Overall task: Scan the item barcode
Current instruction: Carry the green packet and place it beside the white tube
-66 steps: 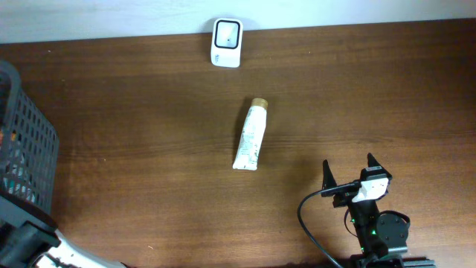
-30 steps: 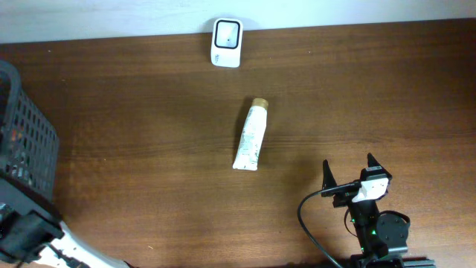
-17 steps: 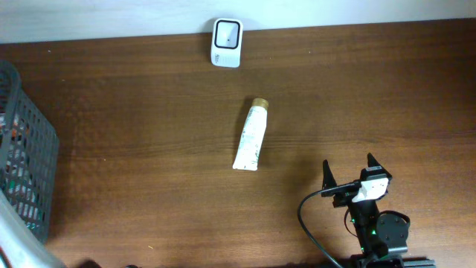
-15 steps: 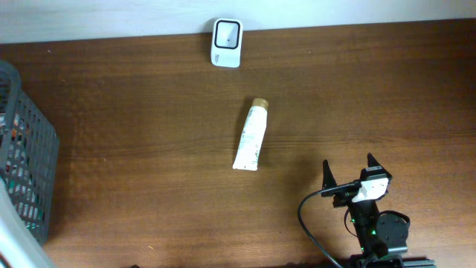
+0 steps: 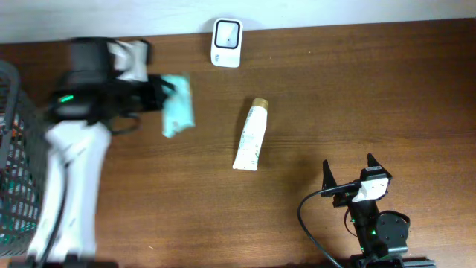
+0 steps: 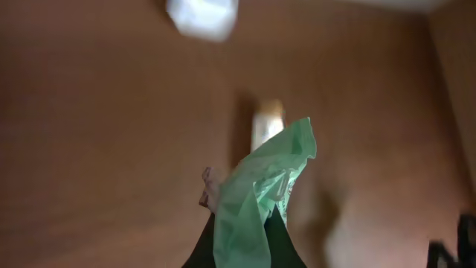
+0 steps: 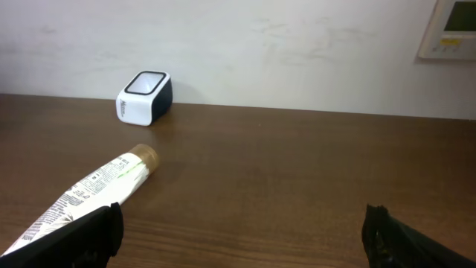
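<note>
My left gripper (image 5: 158, 93) is shut on a pale green crinkled packet (image 5: 177, 106) and holds it above the table's back left. In the left wrist view the packet (image 6: 260, 190) stands up from between the dark fingers (image 6: 279, 240), with everything behind it blurred. The white barcode scanner (image 5: 226, 42) stands at the back edge, to the packet's right; the right wrist view shows the scanner (image 7: 145, 97) too. My right gripper (image 5: 349, 176) rests open at the front right with nothing in it, its fingertips (image 7: 93, 234) wide apart.
A white tube with a gold cap (image 5: 250, 135) lies mid-table, between the scanner and the right gripper, and the tube (image 7: 89, 192) also appears in the right wrist view. A dark mesh basket (image 5: 18, 149) holding several items stands at the left edge. A pale wall runs behind the table.
The left arm has swung in from the basket at the bottom left to the table's back left, carrying the green packet. The right arm, tube and scanner have not moved.
</note>
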`<action>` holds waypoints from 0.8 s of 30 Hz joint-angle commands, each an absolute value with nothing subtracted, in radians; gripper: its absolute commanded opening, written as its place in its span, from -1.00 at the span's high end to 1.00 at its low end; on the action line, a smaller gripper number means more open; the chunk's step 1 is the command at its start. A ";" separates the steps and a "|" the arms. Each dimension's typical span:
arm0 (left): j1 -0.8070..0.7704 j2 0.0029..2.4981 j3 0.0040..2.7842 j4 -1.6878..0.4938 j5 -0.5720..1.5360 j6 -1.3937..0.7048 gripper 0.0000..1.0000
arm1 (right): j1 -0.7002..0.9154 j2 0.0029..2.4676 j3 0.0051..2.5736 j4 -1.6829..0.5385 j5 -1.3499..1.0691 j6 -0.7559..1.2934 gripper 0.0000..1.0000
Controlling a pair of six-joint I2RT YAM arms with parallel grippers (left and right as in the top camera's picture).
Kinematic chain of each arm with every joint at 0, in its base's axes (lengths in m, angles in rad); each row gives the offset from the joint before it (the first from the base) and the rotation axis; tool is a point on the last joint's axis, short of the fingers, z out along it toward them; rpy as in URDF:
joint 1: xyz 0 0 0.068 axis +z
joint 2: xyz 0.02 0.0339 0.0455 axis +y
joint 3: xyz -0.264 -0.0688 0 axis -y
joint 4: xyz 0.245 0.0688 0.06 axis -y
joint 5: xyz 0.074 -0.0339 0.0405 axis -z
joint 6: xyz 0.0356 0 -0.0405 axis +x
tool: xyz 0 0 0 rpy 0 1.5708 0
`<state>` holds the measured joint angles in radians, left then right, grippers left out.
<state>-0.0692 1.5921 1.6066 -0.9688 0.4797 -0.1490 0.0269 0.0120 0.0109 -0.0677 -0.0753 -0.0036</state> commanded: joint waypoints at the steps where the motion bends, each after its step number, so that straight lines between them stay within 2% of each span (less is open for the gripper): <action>1: -0.168 1.736 1.544 -0.939 0.550 -0.171 1.00 | 0.033 0.006 0.006 -0.072 -0.074 -0.003 -0.97; 7: -0.251 1.945 1.539 -0.836 0.504 -0.204 1.00 | 0.033 0.006 0.006 -0.072 -0.074 -0.003 -0.97; 15: -0.275 2.097 1.539 -0.735 0.489 -0.222 1.00 | 0.033 0.006 0.006 -0.072 -0.074 -0.003 -0.97; 16: -0.275 2.108 1.539 -0.732 0.489 -0.224 0.95 | 0.033 0.006 0.006 -0.072 -0.074 -0.003 -0.97; 21: -0.274 2.127 1.539 -0.729 0.463 -0.224 0.22 | 0.033 0.006 0.006 -0.072 -0.074 -0.003 -0.97; 23: -0.266 2.127 1.539 -0.728 0.458 -0.224 -0.20 | 0.033 0.006 0.006 -0.072 -0.074 -0.003 -0.97; 24: -0.263 2.127 1.540 -0.730 0.445 -0.224 -0.22 | 0.033 0.006 0.006 -0.072 -0.074 -0.003 -0.97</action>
